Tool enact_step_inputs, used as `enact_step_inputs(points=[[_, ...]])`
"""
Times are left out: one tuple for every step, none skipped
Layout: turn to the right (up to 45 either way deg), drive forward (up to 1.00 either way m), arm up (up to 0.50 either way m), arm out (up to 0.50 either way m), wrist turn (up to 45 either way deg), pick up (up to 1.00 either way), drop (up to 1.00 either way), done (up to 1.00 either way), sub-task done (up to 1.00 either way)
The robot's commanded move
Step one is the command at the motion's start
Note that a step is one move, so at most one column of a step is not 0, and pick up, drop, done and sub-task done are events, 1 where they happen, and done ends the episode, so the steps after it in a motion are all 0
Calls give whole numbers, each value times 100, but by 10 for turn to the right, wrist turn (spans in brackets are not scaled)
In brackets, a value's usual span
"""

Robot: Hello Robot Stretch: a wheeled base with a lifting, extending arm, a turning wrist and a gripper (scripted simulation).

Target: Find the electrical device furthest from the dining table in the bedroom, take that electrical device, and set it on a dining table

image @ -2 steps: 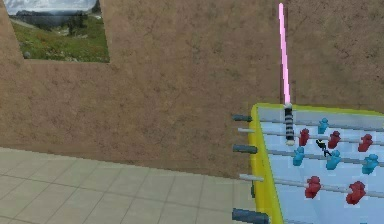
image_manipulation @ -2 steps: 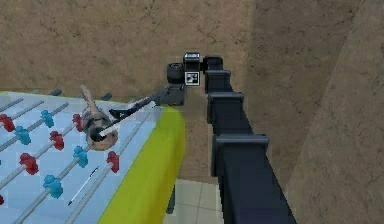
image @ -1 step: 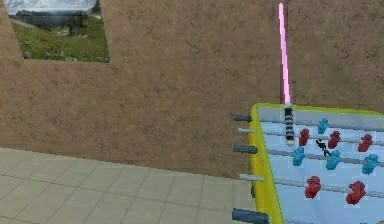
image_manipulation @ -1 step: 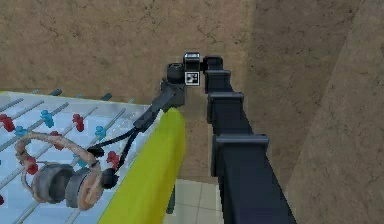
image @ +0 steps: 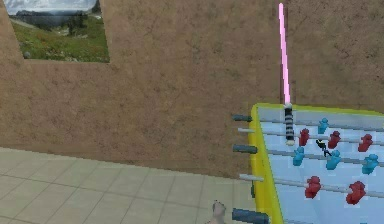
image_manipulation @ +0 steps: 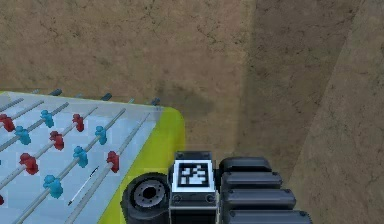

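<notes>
A table-football table [image: 262, 150] with a yellow rim stands at the forward view's right, with red and blue figures on its rods. At its far edge rises a thin pink glowing rod [image: 285, 55] with a black-and-white striped grip. The same table [image_manipulation: 150, 150] lies at the arm side view's left. My arm's dark bar comes up from the bottom edge with a white marked square [image_manipulation: 193, 176], and the gripper's dark round body [image_manipulation: 148, 198] sits left of it by the table's yellow corner. Its far end is not clear, so I cannot tell whether it holds anything.
A rough brown wall [image: 170, 80] closes off the forward view, with a landscape picture [image: 60, 30] at the top left. Pale tiled floor [image: 100, 185] lies open left of the table. Grey rod handles [image: 243, 148] stick out from the table's side.
</notes>
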Motion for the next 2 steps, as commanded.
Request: enact_step_inputs(points=[[-450, 0, 0, 0, 0, 0, 0, 0, 0], [-390, 0, 0, 0, 0, 0, 0, 0, 0]])
